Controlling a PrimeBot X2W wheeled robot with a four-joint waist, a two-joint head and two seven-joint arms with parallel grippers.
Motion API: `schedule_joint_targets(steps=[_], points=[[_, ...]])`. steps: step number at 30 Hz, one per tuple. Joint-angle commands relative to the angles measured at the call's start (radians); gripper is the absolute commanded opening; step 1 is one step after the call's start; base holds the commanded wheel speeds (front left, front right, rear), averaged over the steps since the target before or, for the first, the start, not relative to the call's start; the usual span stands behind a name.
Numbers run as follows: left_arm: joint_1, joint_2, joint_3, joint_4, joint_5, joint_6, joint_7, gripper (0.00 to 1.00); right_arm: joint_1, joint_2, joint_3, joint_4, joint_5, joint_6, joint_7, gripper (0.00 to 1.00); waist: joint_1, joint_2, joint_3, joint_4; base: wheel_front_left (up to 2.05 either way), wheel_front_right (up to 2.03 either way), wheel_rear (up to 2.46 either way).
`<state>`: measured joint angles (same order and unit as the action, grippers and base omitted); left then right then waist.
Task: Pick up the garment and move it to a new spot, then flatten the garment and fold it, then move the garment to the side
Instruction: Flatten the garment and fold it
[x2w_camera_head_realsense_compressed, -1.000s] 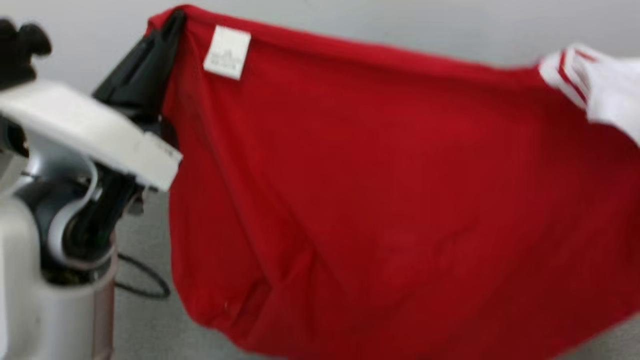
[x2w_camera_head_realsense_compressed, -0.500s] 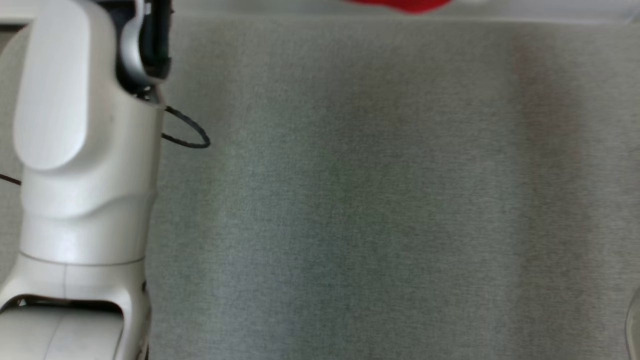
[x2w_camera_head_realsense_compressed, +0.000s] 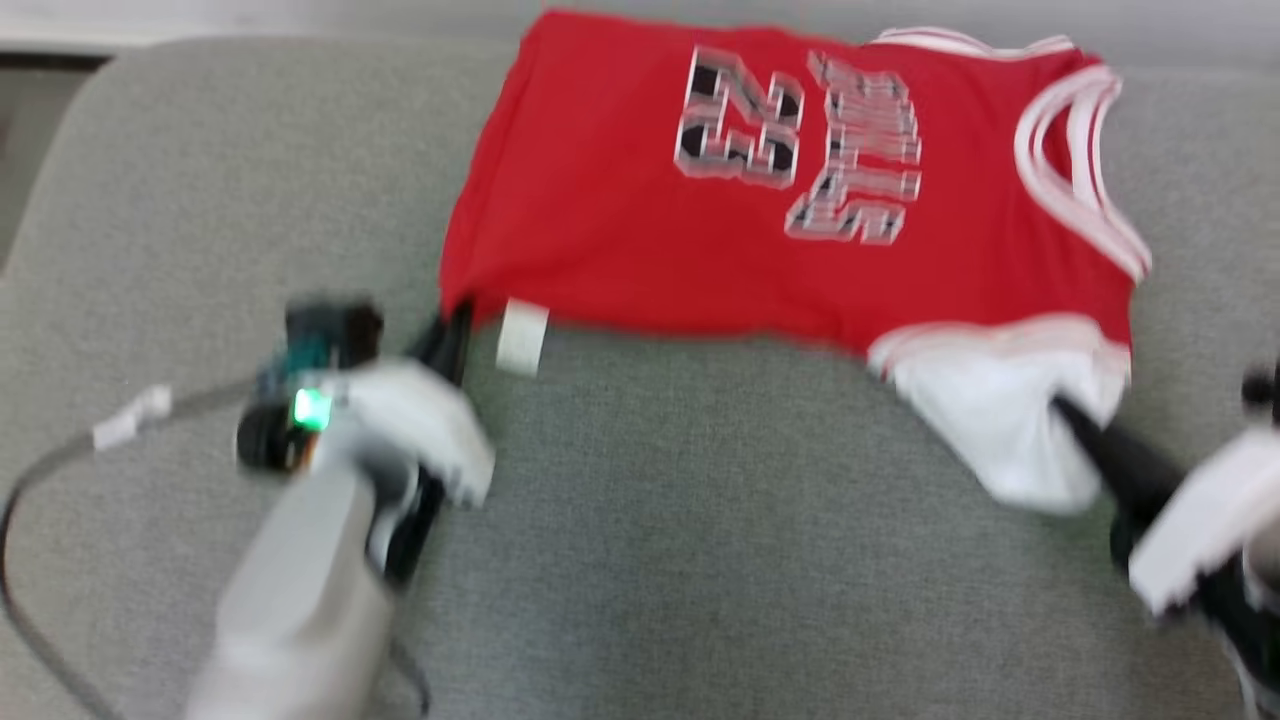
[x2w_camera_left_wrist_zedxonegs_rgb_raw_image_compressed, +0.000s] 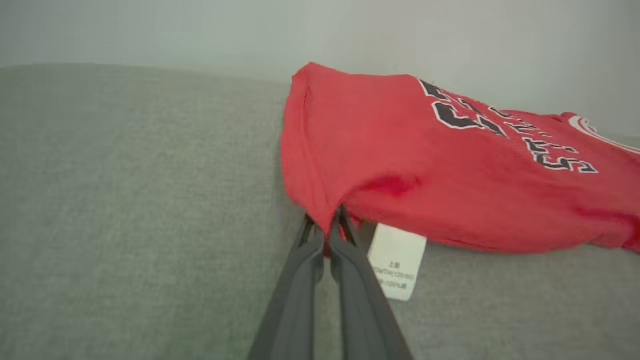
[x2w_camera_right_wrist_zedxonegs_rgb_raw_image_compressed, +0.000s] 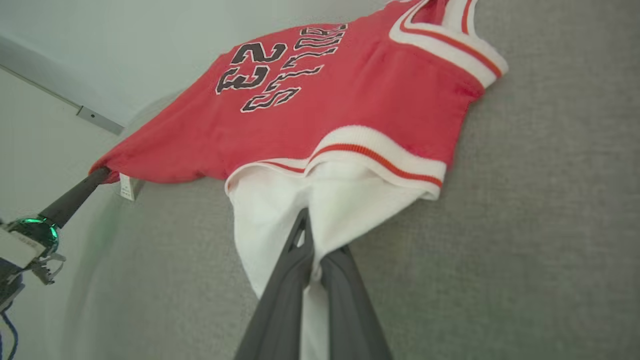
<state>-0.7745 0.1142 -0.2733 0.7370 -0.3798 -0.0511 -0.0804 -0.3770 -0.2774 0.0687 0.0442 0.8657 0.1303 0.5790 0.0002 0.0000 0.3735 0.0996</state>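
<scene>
Two tight pinches on jersey (x2w_camera_head_realsense_compressed: 780, 230) by far edge of cushion (x2w_camera_head_realsense_compressed: 700, 560): left gripper (x2w_camera_head_realsense_compressed: 455, 322) on hem, right gripper (x2w_camera_head_realsense_compressed: 1066, 406) on white bit.

An indoor room of unclear kind, with a grey cloth-covered surface (x2w_camera_head_realsense_compressed: 700, 600) set against a plain pale wall (x2w_camera_left_wrist_zedxonegs_rgb_raw_image_compressed: 200, 30).

Grey fabric-covered tabletop (x2w_camera_head_realsense_compressed: 700, 560) with a rounded far-left corner (woven texture, a bit blurry from the head view). Spread out on it toward the far side is a red jersey (x2w_camera_head_realsense_compressed: 620, 230), print facing up, white tag (x2w_camera_head_realsense_compressed: 522, 337) at its near edge.
</scene>
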Motion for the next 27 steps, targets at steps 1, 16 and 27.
schedule_joint_targets(steps=[1,16,27], points=[[0.06,0.02,-0.002,-0.018,-0.005,-0.002,0.003,0.0,0.062,-0.013,-0.001,-0.028,0.023,0.0,-0.003,0.0,-0.0002,0.0,-0.043,-0.003,0.0,0.0,0.0],[0.745,0.213,0.032,-0.797,-0.126,0.096,0.375,0.0,0.695,0.029,-0.119,-0.481,0.182,0.0,0.14,0.0,-0.0002,0.0,-0.204,-0.022,0.0,0.0,0.0],[0.816,0.317,0.103,-1.156,-0.302,0.159,0.715,0.0,0.71,0.054,-0.213,-0.513,0.16,0.0,0.387,0.0,-0.0002,0.0,-0.157,-0.042,0.0,0.0,0.0]])
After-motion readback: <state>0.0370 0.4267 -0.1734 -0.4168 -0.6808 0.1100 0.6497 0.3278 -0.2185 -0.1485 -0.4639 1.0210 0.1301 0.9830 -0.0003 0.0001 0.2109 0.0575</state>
